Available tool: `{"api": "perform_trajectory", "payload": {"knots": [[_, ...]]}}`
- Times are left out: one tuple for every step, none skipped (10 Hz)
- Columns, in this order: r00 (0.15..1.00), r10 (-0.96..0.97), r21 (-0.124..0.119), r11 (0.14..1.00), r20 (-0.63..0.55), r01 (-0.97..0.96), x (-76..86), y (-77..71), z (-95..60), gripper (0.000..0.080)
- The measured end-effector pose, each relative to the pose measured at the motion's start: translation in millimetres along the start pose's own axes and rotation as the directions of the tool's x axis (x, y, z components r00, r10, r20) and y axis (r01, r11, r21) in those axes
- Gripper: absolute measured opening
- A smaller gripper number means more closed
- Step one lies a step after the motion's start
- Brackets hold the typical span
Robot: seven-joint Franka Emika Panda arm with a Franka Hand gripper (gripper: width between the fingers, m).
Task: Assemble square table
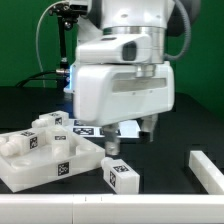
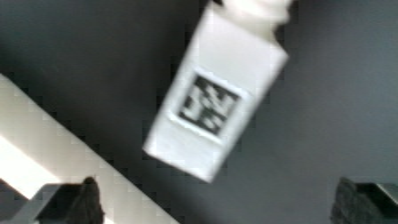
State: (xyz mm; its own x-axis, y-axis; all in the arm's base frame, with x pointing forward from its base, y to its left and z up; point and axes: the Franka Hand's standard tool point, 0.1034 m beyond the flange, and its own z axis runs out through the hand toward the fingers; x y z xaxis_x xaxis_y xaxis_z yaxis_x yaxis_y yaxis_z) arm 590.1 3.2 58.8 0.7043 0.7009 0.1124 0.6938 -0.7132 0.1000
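Observation:
The white square panel point(image 1: 28, 165) lies at the exterior view's left, with tagged white pieces point(image 1: 46, 123) on and beside it. One stubby white leg point(image 1: 122, 175) with a black-and-white tag lies on the dark table just to the exterior view's right of the panel. My gripper point(image 1: 131, 137) hangs open above and slightly behind this leg, holding nothing. In the wrist view the leg point(image 2: 217, 100) lies slanted and blurred ahead of the gripper point(image 2: 217, 206). Both dark fingertips point(image 2: 64, 204) show at the frame's corners, wide apart and clear of the leg.
A long white bar point(image 1: 208, 166) lies at the exterior view's right. A white rail point(image 1: 110, 211) runs along the front edge. The marker board point(image 1: 86, 130) lies partly hidden under the arm. A white edge point(image 2: 32, 125) crosses the wrist view beside the leg.

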Motion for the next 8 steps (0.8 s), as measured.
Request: {"api": "perform_trajectory", "payload": {"knots": [[0.999,0.037,0.007,0.999,0.012,-0.037,-6.3,-0.8,8.1,0.0650],[0.999,0.041,0.013,0.999,0.020,-0.042,-10.8,-2.4,15.8,0.0650],[0.998,0.052,0.021,0.998,0.027,-0.053,-13.0,-3.4,22.1,0.0650],[0.997,0.070,0.027,0.997,0.031,-0.071,-11.0,-4.3,27.1,0.0650],[0.996,0.081,0.028,0.996,0.030,-0.082,-7.2,-6.1,30.2,0.0650],[0.996,0.083,0.028,0.996,0.030,-0.084,-8.4,-6.3,34.6,0.0650],[0.996,0.083,0.032,0.996,0.032,-0.084,-10.9,-9.3,42.2,0.0650],[0.996,0.082,0.032,0.996,0.030,-0.083,-11.5,-11.1,47.2,0.0650]]}}
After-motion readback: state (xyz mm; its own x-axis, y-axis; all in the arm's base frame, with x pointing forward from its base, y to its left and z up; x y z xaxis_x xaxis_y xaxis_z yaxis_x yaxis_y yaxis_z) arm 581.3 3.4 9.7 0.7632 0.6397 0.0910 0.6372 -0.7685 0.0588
